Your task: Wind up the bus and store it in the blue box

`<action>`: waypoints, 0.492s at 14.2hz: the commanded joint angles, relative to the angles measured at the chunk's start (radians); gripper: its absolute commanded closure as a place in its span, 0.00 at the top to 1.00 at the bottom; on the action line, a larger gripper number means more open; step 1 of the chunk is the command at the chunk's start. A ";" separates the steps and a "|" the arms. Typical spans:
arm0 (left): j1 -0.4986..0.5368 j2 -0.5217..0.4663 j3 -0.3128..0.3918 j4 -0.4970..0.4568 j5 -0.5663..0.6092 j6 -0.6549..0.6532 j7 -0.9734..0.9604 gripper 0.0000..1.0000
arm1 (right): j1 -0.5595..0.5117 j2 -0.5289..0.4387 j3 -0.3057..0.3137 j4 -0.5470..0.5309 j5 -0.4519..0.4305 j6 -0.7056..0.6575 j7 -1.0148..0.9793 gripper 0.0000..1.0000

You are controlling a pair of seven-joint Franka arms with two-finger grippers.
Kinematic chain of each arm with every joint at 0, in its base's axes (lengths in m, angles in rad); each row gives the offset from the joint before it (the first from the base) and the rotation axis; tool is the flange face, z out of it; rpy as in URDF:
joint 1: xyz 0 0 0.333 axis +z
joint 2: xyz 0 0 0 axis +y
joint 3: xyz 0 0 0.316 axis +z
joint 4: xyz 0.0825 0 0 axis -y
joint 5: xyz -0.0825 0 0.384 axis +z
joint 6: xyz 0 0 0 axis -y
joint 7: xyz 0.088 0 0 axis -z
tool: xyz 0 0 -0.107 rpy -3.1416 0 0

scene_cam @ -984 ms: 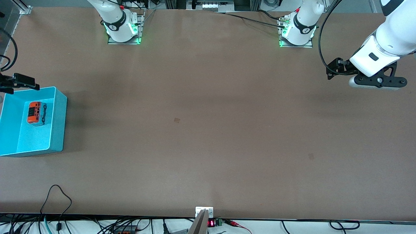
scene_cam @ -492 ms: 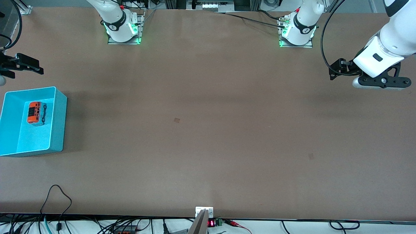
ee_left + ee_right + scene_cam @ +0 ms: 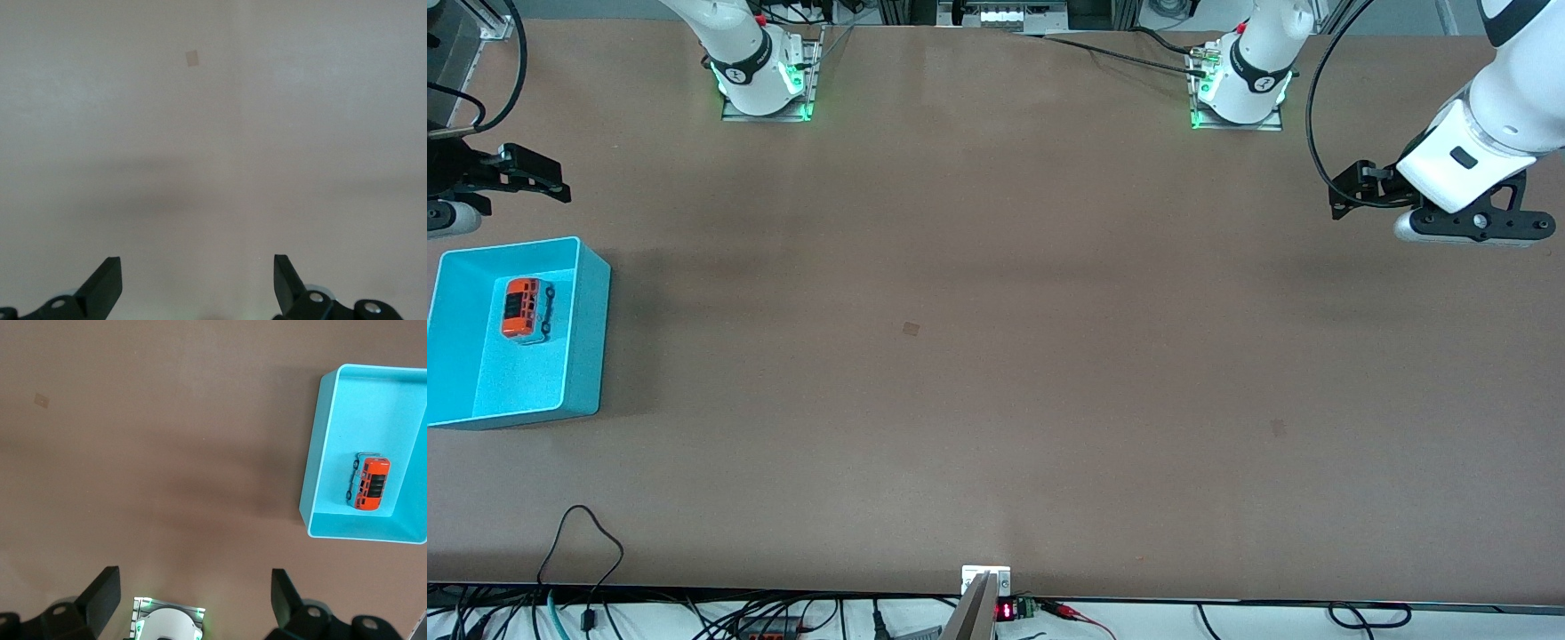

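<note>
Table [image 3: 996,356]: flat brown matte surface.

Blue box [image 3: 587,329]: smooth cyan plastic bin, open-topped, rectangular, at the right arm's end of the table.

Bus [image 3: 523,308]: small orange-red toy, black roof and wheels, lying inside the box, apart from both grippers.

Right gripper [image 3: 193,600]: raised over bare table just beside the box, jaws wide, empty.

Left gripper [image 3: 198,283]: waits over the left arm's end, jaws wide, empty.

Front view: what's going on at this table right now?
Nothing is being handled. The bus lies inside the blue box at the right arm's end of the table, so storing looks done. The right end effector hangs open and empty above the table just past the box's edge nearest the robot bases. The left end effector, also open and empty, waits over bare table at the left arm's end.
</note>
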 commanded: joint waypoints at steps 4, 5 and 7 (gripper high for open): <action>0.001 -0.004 -0.001 0.011 -0.012 -0.017 -0.012 1.00 | 0.010 -0.026 -0.019 -0.031 -0.008 -0.001 0.013 1.00; 0.001 -0.004 -0.001 0.011 -0.012 -0.017 -0.012 1.00 | 0.009 -0.026 -0.019 -0.031 -0.008 -0.001 0.013 1.00; 0.001 -0.004 -0.001 0.011 -0.012 -0.017 -0.012 1.00 | 0.010 -0.026 -0.019 -0.031 -0.006 -0.001 0.014 1.00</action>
